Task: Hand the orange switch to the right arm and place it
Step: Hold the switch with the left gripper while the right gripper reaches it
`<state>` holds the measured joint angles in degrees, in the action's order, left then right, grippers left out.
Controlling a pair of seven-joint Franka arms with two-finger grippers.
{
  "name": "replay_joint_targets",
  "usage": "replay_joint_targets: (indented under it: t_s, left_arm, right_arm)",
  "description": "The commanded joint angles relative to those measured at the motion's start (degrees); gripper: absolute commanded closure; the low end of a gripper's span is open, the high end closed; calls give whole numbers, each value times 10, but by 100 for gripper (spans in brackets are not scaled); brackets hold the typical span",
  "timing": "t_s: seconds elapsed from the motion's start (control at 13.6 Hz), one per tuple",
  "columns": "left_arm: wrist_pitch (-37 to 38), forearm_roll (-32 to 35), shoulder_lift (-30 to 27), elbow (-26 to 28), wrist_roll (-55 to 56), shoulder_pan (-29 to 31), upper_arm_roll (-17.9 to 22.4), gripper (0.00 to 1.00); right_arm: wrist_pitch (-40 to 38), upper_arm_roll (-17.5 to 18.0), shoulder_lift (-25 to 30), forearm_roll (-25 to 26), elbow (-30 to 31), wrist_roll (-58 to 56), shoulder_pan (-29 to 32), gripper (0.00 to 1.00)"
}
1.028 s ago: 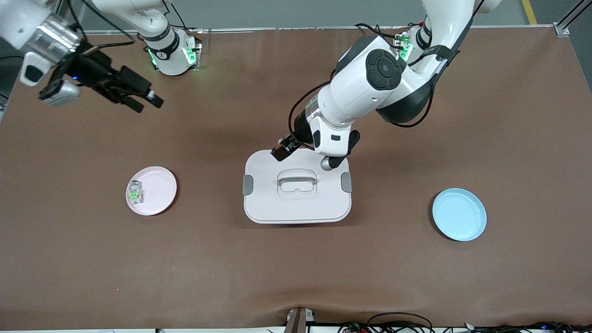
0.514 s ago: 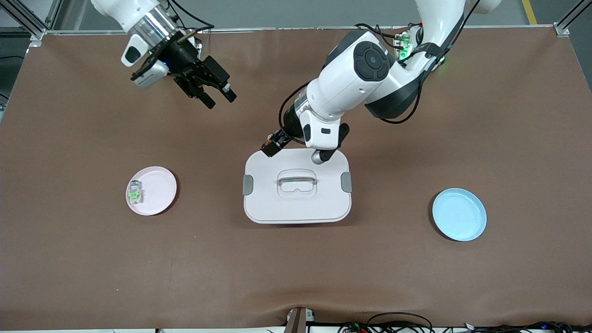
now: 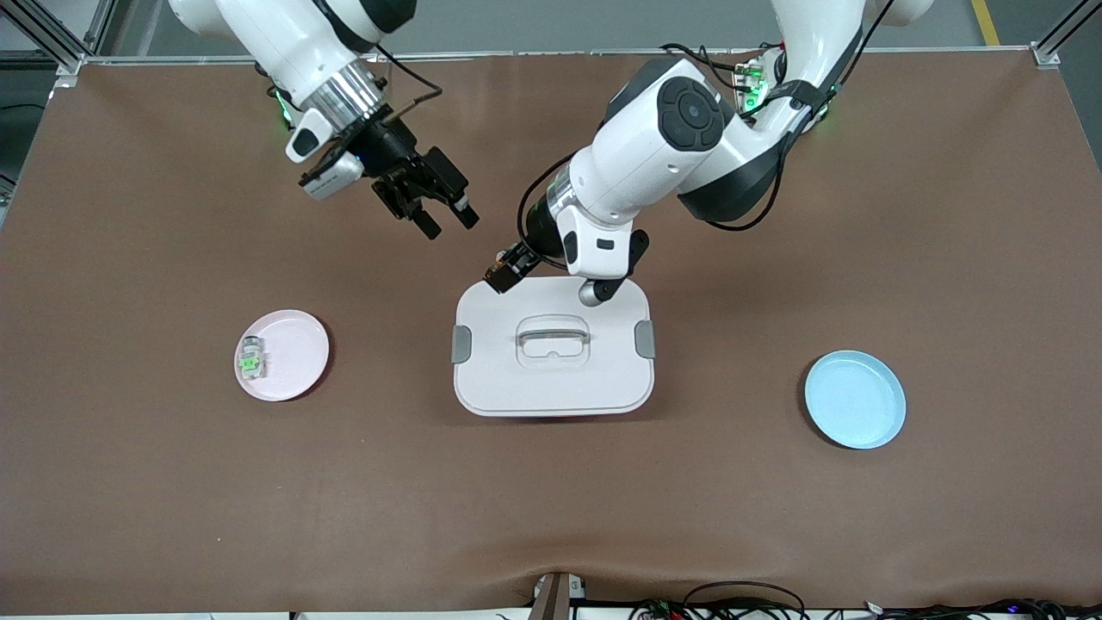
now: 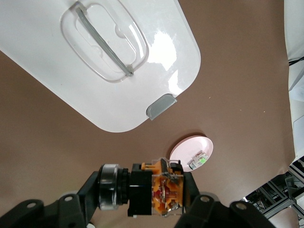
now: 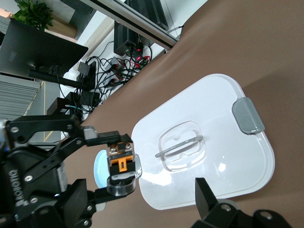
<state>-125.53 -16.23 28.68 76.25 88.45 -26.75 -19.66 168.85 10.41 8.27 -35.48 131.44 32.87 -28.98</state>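
Note:
The orange switch [image 3: 498, 277] is a small black block with an orange middle. My left gripper [image 3: 502, 275] is shut on it, in the air over the corner of the white lidded box [image 3: 551, 383]. In the left wrist view the orange switch [image 4: 159, 190] sits clamped between the black fingers [image 4: 204, 202]. The right arm's gripper [image 3: 448, 225] hangs open over bare table, a short way from the switch toward the right arm's end, with nothing in it. In the right wrist view the orange switch [image 5: 121, 164] shows apart from the right gripper [image 5: 142, 209].
A pink plate [image 3: 297, 340] with a pale green-topped switch [image 3: 250, 360] lies toward the right arm's end. A light blue plate [image 3: 855, 399] lies toward the left arm's end. The white box has a handle [image 3: 552, 334] and grey latches.
The right arm has swung in from its end of the table to just beside the left gripper, still open. The left gripper shifted slightly toward it with the switch, then held still.

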Motion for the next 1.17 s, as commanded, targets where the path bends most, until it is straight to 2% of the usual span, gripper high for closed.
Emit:
replay_joint_targets:
  t_s: [0.0, 0.15, 0.37, 0.66, 1.1]
  left_arm:
    - [-7, -5, 11, -17, 10, -14, 8, 100]
    - [-9, -5, 13, -17, 9, -15, 9, 100]
    - [-12, -5, 16, -19, 9, -14, 9, 100]
    - [-14, -5, 16, -19, 9, -15, 9, 100]
    - [-14, -5, 16, -19, 9, -15, 9, 100]
  right_arm:
    - [24, -6, -26, -22, -6, -5, -14, 0]
    - [37, -6, -36, -47, -15, -7, -15, 0]
    - [46, -6, -52, -55, -28, -10, -18, 0]
    - [96, -6, -85, -57, -39, -10, -37, 0]
    - [114, -6, -122, -60, -69, -5, -49, 0]
